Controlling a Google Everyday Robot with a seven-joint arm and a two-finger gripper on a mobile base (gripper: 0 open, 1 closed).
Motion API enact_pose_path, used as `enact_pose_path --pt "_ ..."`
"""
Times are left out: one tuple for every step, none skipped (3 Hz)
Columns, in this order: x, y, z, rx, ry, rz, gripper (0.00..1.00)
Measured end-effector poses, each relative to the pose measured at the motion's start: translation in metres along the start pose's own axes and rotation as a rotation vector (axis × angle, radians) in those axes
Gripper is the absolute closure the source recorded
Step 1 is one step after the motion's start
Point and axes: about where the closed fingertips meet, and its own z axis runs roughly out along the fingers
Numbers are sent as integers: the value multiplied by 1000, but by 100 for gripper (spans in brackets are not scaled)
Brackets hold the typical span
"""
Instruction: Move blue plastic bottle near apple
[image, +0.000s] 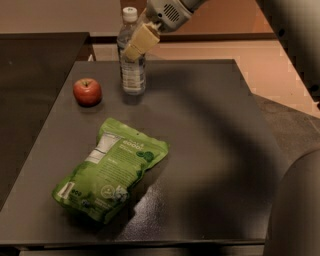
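The blue plastic bottle (132, 67) stands upright near the far edge of the dark table (210, 150); it is clear and bluish with a white cap. My gripper (135, 47) reaches in from the top right and is shut on the bottle's upper body, its tan fingers (141, 41) across the front of it. The red apple (87, 92) sits on the table a short way left of the bottle, apart from it.
A large green snack pouch (110, 170) lies flat on the table's front left. A dark counter (35, 75) adjoins the table's left side. My arm's grey shape (295, 200) fills the right edge of the view.
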Motion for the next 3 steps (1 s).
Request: enact_pose_path --pt "-5 1 27 -36 13 6 100" --pt "-6 3 47 -65 25 15 100" --pt "-12 5 63 -83 27 12 100"
